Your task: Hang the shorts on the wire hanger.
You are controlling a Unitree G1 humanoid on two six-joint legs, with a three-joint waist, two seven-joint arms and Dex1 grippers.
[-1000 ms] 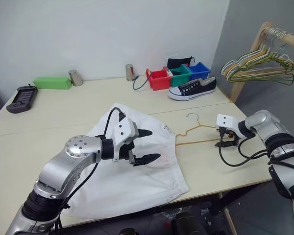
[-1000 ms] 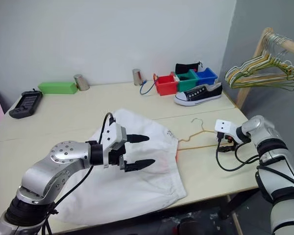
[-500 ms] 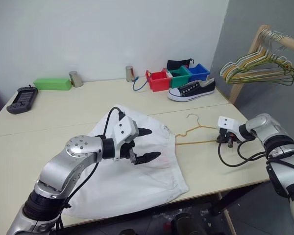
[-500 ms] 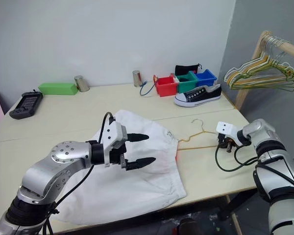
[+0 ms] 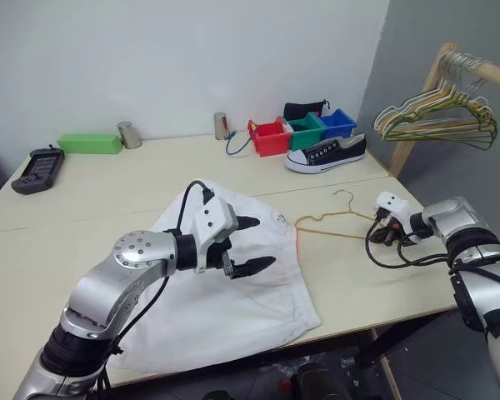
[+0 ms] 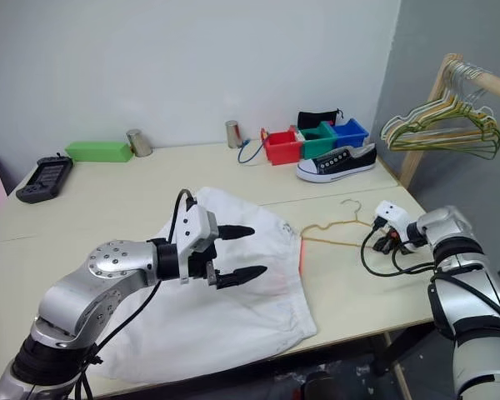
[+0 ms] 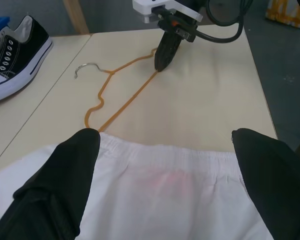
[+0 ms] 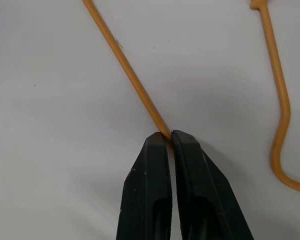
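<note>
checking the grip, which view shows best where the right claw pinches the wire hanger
The right wrist view: the right claw is shut on the wire hanger rod, close up. The left wrist view shows the pinch from across the table; the eye views show it small, at the hanger's far end from the shorts.
</note>
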